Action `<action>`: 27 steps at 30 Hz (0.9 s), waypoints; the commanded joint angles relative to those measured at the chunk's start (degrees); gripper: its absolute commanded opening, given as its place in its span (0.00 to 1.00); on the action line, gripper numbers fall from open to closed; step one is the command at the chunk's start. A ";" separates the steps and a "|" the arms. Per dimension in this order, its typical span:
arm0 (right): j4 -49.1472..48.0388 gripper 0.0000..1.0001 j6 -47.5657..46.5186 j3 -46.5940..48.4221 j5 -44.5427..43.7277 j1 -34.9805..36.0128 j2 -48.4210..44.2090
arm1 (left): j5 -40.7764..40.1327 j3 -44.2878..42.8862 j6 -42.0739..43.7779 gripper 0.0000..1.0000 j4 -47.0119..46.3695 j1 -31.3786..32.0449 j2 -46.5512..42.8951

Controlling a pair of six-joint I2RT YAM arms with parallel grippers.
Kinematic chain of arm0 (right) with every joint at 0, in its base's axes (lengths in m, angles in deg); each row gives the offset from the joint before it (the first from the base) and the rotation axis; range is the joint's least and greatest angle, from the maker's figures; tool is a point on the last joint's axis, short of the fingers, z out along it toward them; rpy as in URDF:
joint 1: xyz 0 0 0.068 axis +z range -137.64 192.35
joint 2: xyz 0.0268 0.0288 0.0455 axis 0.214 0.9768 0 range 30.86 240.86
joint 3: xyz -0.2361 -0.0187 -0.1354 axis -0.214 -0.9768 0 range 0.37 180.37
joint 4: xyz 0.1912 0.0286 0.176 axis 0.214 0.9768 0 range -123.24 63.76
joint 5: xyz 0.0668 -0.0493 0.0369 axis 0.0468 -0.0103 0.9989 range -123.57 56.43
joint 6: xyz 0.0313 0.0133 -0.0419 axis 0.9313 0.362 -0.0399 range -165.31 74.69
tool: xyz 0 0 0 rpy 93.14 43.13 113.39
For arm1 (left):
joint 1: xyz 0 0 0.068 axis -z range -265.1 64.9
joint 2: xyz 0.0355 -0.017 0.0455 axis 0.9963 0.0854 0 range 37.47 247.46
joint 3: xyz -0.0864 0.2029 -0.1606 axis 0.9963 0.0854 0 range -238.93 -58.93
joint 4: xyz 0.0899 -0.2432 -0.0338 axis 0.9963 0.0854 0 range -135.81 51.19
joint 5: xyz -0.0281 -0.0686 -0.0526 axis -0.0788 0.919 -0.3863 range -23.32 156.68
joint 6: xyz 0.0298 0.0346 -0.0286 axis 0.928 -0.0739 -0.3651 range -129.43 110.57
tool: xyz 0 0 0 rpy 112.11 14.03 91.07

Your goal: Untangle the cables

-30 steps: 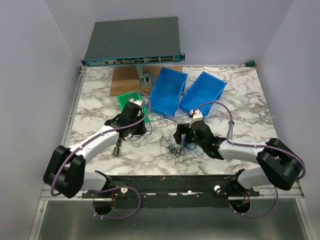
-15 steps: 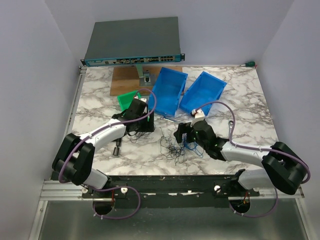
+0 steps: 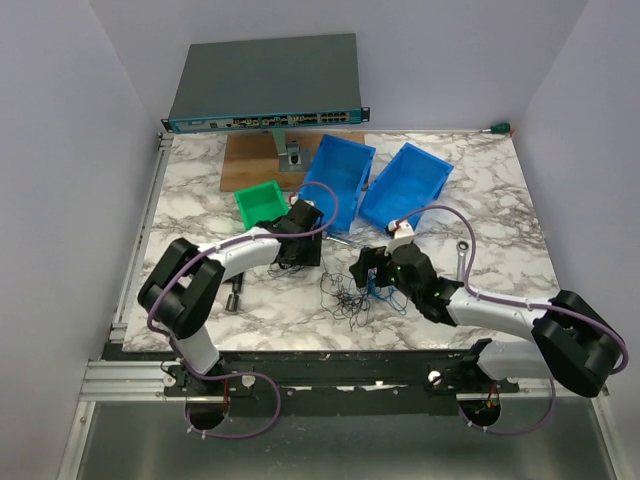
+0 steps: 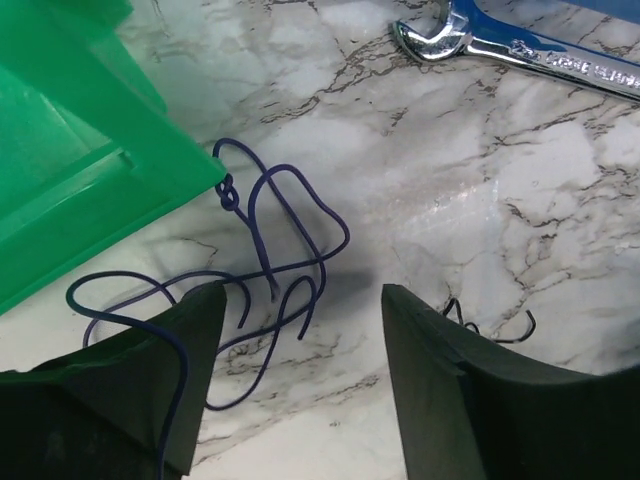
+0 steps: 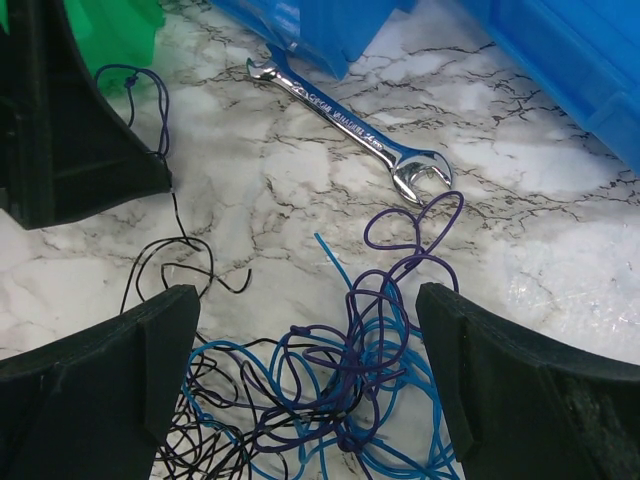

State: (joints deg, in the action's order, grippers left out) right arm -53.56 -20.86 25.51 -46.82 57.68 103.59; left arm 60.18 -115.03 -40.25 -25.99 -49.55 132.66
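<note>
White marble-pattern table [image 3: 190, 190] has bare room front-left and far right. Two blue plastic bins [image 3: 318, 195] and a green plastic bin [image 3: 245, 205] crowd the back. Right gripper [image 5: 310, 385] is wide and empty over the centre-front tangle of thin blue, purple and black wires [image 5: 345, 405]. Left gripper [image 4: 300, 375] is wide over a loose purple wire loop [image 4: 270, 240], seemingly touching the green bin's corner. The silver wrench [image 5: 350, 115] is clear in wrist views.

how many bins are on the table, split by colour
blue bins: 2
green bin: 1
total: 3
</note>
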 commanded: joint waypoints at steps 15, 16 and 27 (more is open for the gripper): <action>-3.03 1.00 0.46 -2.96 -1.99 0.21 -4.57 | 2.82 2.40 -0.35 0.00 -0.42 0.57 -4.01; -3.04 1.00 0.51 -2.90 -2.16 0.21 -4.54 | 2.94 2.35 -0.08 0.00 0.55 0.53 -5.99; -3.06 0.98 1.02 -3.85 -5.30 0.23 -7.03 | 2.80 -0.72 1.85 0.00 7.99 -0.57 -22.02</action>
State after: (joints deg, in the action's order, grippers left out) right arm -55.46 -20.67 23.02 -49.14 57.68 98.58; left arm 62.04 -113.87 -39.80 -21.12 -49.29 113.28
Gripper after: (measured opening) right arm 0.987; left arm 0.023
